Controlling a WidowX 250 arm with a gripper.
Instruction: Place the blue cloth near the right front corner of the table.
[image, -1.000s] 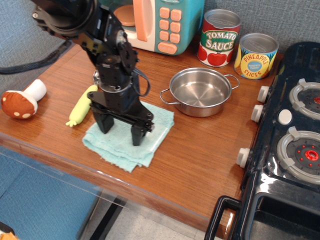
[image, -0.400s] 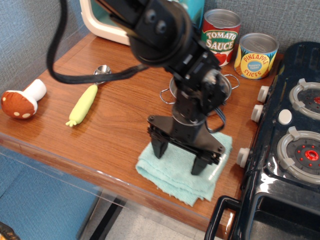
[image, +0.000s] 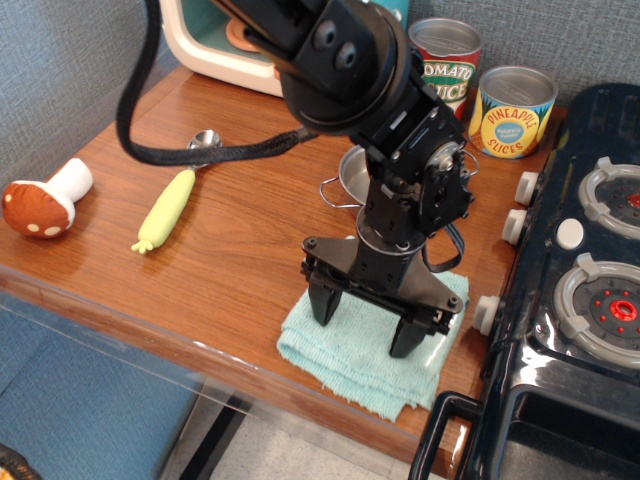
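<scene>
The blue cloth, pale aqua and folded, lies flat on the brown wood table near its right front corner, just left of the black toy stove. My gripper points straight down over the cloth's middle. Its jaws are spread wide, and both black fingertips rest on or just above the cloth. The cloth is not pinched between them. The arm hides the back part of the cloth.
The black toy stove stands against the table's right side. A steel pan is mostly hidden behind the arm. Two cans stand at the back. A metal spoon with a yellow handle and a mushroom toy lie on the left.
The cloth has slid with my gripper from the left-middle of the table to the right front corner, then edged slightly further front-right. The jaws stayed spread.
</scene>
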